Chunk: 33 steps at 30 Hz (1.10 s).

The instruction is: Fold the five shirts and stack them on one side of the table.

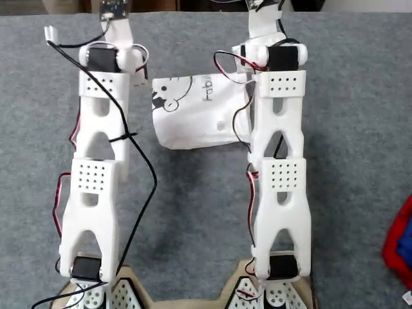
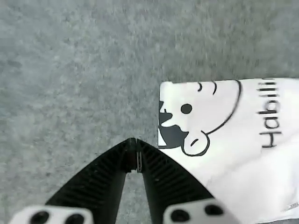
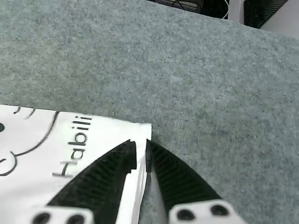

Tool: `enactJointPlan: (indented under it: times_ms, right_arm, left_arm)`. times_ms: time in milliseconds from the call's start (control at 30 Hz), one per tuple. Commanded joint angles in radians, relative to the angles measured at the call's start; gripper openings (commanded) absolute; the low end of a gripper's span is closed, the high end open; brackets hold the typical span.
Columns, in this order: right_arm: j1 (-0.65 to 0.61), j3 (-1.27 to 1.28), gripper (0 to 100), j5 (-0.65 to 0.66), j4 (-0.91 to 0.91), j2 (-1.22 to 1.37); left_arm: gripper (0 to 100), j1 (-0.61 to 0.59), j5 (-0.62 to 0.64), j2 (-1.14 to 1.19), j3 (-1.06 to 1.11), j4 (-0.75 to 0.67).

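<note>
A folded white shirt with a black cartoon bear print lies on the grey carpet at the far middle of the table, between my two arms. My left gripper is shut with nothing in it, over bare carpet just beside the bear-print edge of the shirt. My right gripper sits at the opposite corner of the shirt. Its jaws are nearly together, with nothing between them.
A red and blue cloth lies at the table's right edge, partly cut off. The left arm and right arm stretch far over the grey carpet, with loose cables along them.
</note>
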Motion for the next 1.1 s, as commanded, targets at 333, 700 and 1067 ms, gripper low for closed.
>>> enactJointPlan:
  times_ms: [333, 700, 1067]
  right_arm:
    - [-0.038, -0.045, 1.2, -0.129, 0.181, -0.122]
    - [0.051, 0.479, 1.6, -0.195, 0.215, -0.55]
    - [-0.073, 1.405, 1.9, -0.425, 0.195, -1.132]
  left_arm:
    - [2, -0.025, -0.008, -0.231, 0.018, 0.015]
    - [2, -0.028, -0.017, -0.728, 0.729, 0.014]
    - [2, -0.149, -0.055, -1.208, 1.336, 0.011]
